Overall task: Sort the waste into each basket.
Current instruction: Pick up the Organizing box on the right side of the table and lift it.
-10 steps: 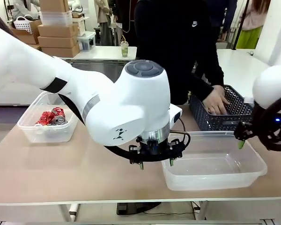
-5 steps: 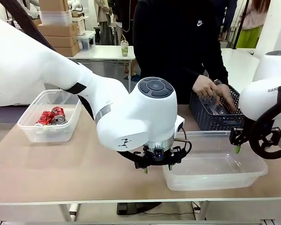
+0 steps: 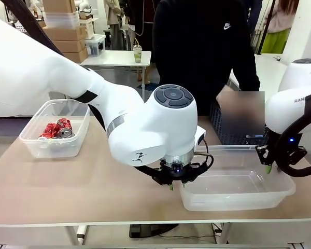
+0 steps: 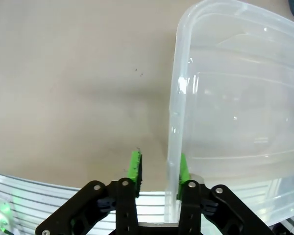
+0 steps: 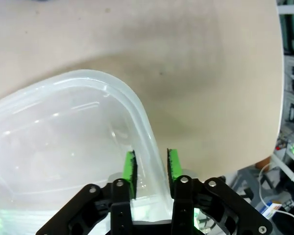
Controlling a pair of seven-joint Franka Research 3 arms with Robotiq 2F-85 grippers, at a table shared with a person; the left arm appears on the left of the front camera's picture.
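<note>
A large clear basket (image 3: 239,199) lies on the table at the front right with nothing in it. My left gripper (image 3: 177,184) is closing on its left rim; in the left wrist view the rim of the basket (image 4: 172,127) runs between the green pads of my left gripper (image 4: 159,169). My right gripper (image 3: 269,168) is closing on the right rim, and in the right wrist view the basket's corner (image 5: 137,112) passes between the pads of my right gripper (image 5: 151,169). Waste, crushed red and silver cans (image 3: 57,129), lies in a smaller clear basket (image 3: 51,148) at the far left.
A dark slotted crate (image 3: 225,134) stands just behind the large basket, with a person in black leaning over it. The tan table (image 3: 67,181) lies bare between the two baskets. The table's edge (image 5: 264,122) runs close to my right gripper.
Both grippers went from open to closing on the large basket's rims. My left gripper sank slightly onto the left rim. The person's hands shifted over the dark crate.
</note>
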